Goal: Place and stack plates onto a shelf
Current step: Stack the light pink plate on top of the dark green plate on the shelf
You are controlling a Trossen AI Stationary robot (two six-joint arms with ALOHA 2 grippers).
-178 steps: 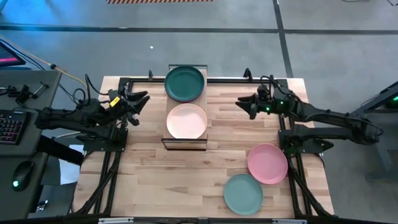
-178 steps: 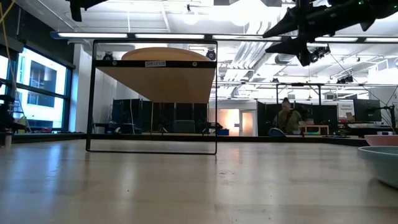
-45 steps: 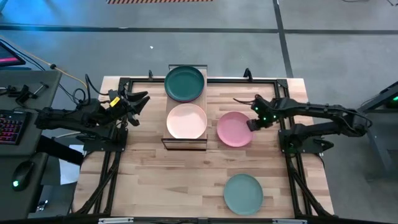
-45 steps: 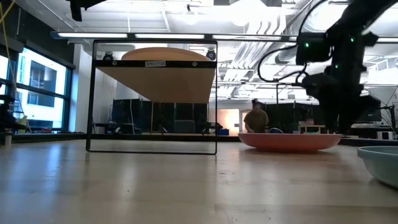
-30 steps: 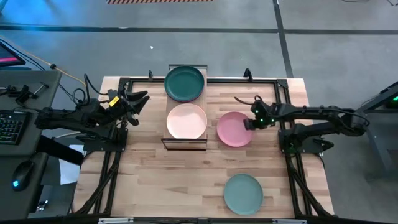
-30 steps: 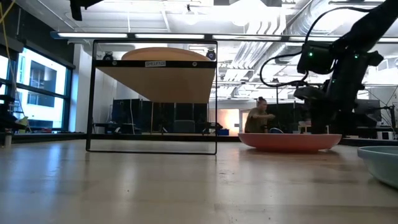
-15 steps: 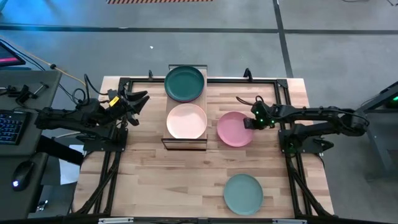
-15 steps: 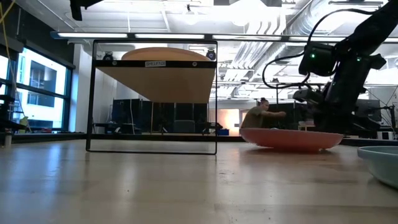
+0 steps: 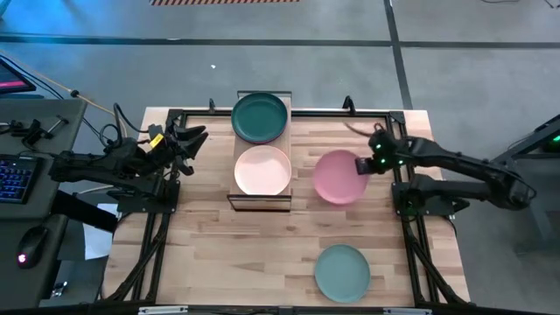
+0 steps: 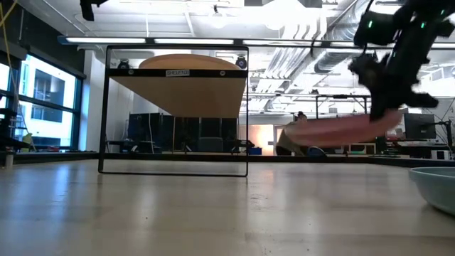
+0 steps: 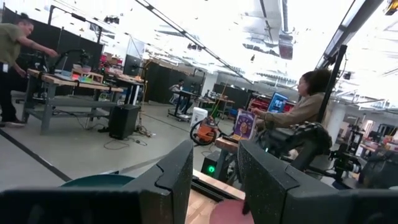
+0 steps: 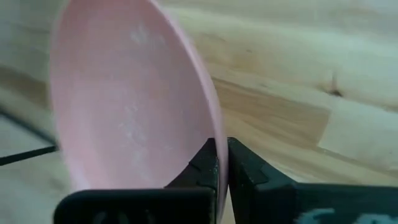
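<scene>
The left claw [image 9: 194, 137] is idling with its fingers apart beside the shelf [image 9: 235, 196] — green plate [image 9: 259, 117] and cream plate [image 9: 262, 171] are already sitting on it. The right claw [image 9: 361, 164] is pinching the pink plate [image 9: 339, 177] by its rim, lifting it clear of the surface [image 9: 219, 254]; the teal plate [image 9: 342, 272] is waiting near the front edge.

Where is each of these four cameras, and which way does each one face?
High view: overhead, looking straight down on the table, both arms and the shelf.
Low view: table height, facing the room; the right gripper lifts the pink plate.
Left wrist view: on the left arm, looking past its fingers into the room with people.
Right wrist view: on the right arm, fingers clamping the pink plate's rim.
High, low and right wrist views share the pink plate.
</scene>
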